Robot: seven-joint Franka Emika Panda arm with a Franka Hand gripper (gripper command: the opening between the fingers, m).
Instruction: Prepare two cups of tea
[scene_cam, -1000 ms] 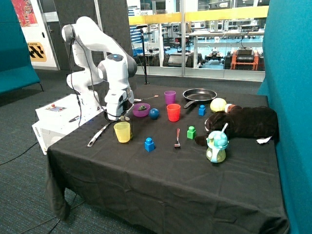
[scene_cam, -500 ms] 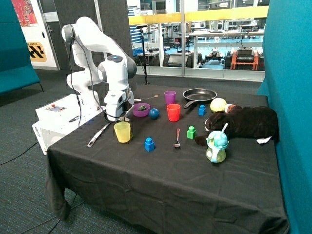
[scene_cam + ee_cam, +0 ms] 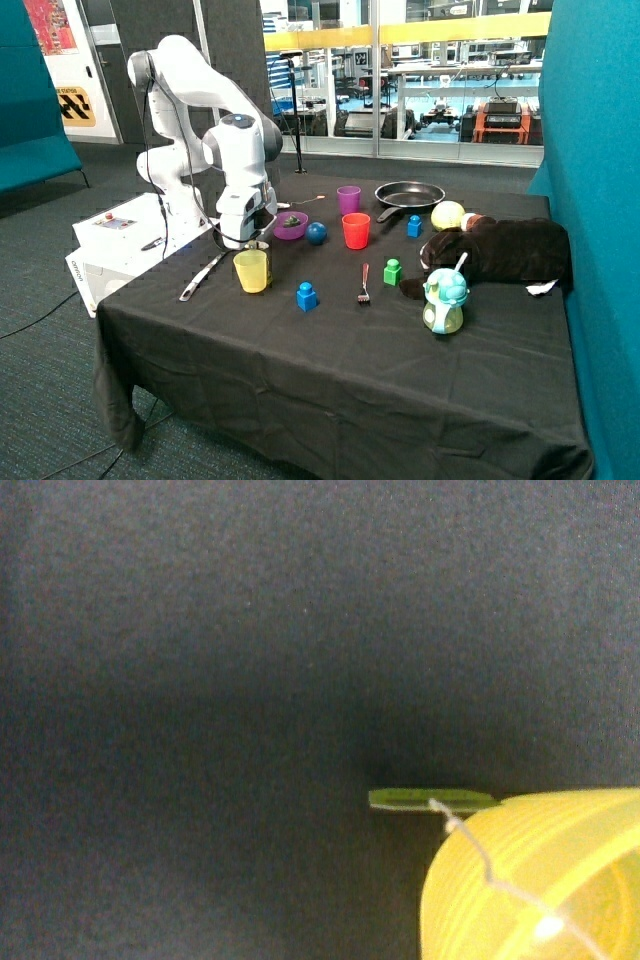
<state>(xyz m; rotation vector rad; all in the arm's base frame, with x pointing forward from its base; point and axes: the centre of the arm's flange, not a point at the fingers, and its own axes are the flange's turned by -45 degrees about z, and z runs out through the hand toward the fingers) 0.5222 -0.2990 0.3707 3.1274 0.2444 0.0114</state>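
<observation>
Hovering: our gripper has edged slightly above the yellow cup; grip state we cannot tell.
Tea: string and green tag hang over the rim, so one bag seems placed.

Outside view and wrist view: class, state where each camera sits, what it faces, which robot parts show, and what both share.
Outside view: stands off beyond the table's near corner, facing across it; the whole white arm shows, its gripper just above the yellow cup.
Wrist view: on the wrist, looking down at the black cloth; no robot part shows.
Shared: the yellow cup, a string trailing over its rim.
</observation>
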